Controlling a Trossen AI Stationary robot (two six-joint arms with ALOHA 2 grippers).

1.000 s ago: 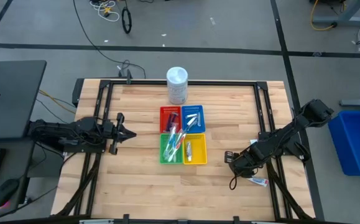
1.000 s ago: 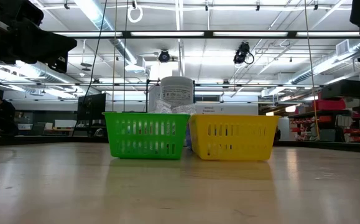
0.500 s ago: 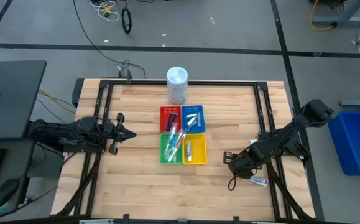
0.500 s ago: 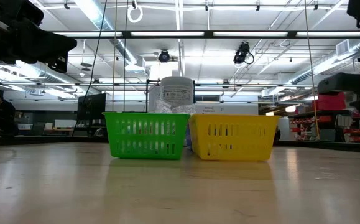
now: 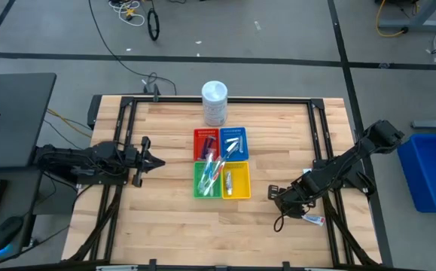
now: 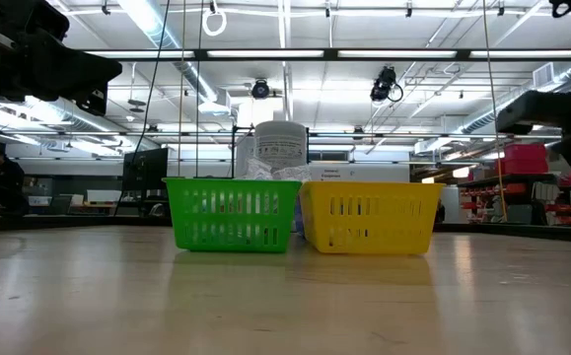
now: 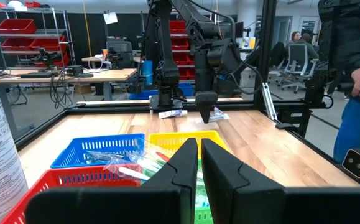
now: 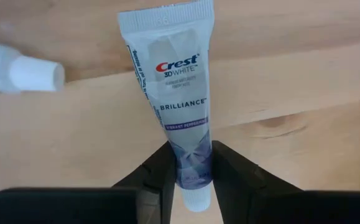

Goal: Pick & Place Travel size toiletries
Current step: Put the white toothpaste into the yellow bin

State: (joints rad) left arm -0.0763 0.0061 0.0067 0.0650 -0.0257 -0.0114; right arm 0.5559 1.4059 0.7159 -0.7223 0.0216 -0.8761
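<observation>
My right gripper (image 8: 189,186) is over the table's near right part (image 5: 278,198), shut on a small white Crest squeeze tube (image 8: 170,87). A second white tube (image 8: 18,73) lies flat on the wood beside it (image 5: 313,219). Other toiletries lie in the four coloured trays at the table's middle: slim sticks in the green tray (image 5: 206,181), a small item in the yellow tray (image 5: 236,181), and more in the red (image 5: 205,141) and blue (image 5: 233,141) trays. My left gripper (image 5: 145,159) waits shut, level, at the left. My right gripper pinches the Crest tube between its two fingers (image 8: 161,171) at the dark lower body (image 8: 189,155), just above the white cap (image 8: 196,198). The fingers come from above and lie across the tube. Its crimped end (image 8: 166,12) points away from them. Whether it clears the wood, I cannot tell.
A tall white cylindrical tub (image 5: 214,103) stands at the far middle, behind the trays. Black rails (image 5: 319,150) run along the table's left and right sides. Bare wood (image 5: 172,203) spreads between the trays and either arm. A person stands beyond the table (image 7: 354,68).
In the low view the right arm has risen steadily at the right edge. The left arm has kept still.
</observation>
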